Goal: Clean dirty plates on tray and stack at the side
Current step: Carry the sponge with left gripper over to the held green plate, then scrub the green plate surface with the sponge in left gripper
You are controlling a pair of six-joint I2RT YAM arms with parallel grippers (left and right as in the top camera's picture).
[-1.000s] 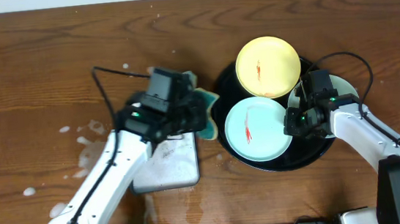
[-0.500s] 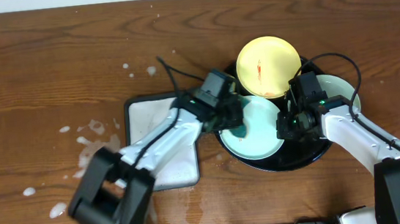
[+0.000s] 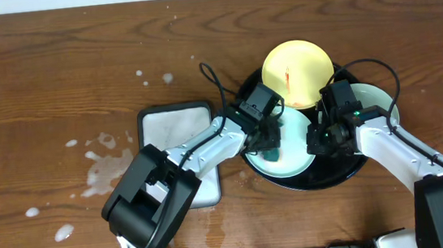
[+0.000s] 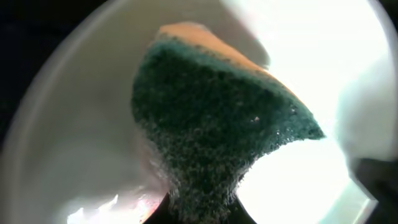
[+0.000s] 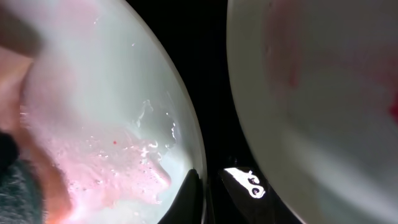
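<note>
Left jaws grip a sponge [image 4: 211,124] pressed on the mint plate [image 3: 295,148]; right jaws unclear.

Your left gripper [image 3: 272,138] with green sponge [image 3: 269,151] on the mint plate [image 3: 295,148], your right gripper [image 3: 319,141] at its rim, black tray [image 3: 334,177] beneath

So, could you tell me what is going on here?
The left gripper presses a green sponge onto the mint plate at the front of the black tray, where a pinkish wet film shows. The right gripper sits at that plate's right rim, apparently steadying it. The yellow plate behind it carries a red smear, and a second mint plate lies under the right arm. Nothing is stacked aside yet.
</note>
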